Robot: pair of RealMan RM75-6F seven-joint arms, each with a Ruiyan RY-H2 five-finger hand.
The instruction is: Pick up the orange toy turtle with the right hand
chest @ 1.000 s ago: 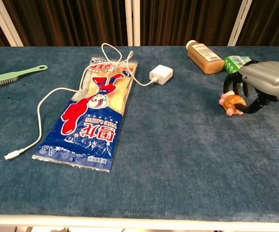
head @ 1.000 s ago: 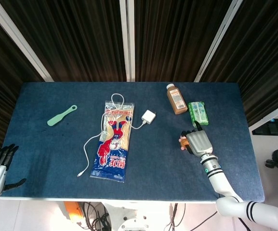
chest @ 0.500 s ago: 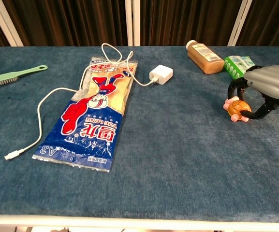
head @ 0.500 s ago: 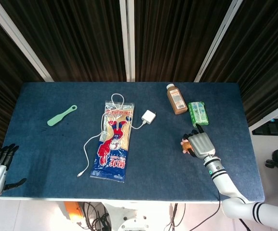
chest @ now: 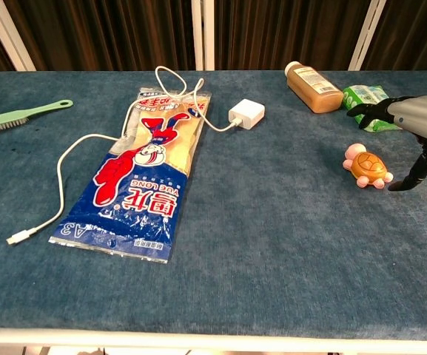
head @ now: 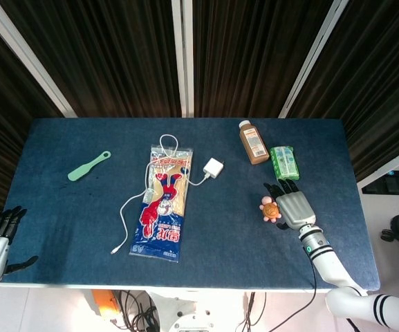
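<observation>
The turtle (chest: 365,166) sits on the table (chest: 272,244) toward the right edge, just left of my right hand (chest: 420,126); the hand is open, holding nothing; I'd centre over the shell, lower, then close evenly so it can't skid away.

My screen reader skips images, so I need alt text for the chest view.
An orange toy turtle sits on a blue table, just left of the robot's open right hand, which is not holding it. Further left lie a printed pack of rubber gloves, a white charger with cable and a green brush; a brown bottle and green packet lie behind.
</observation>
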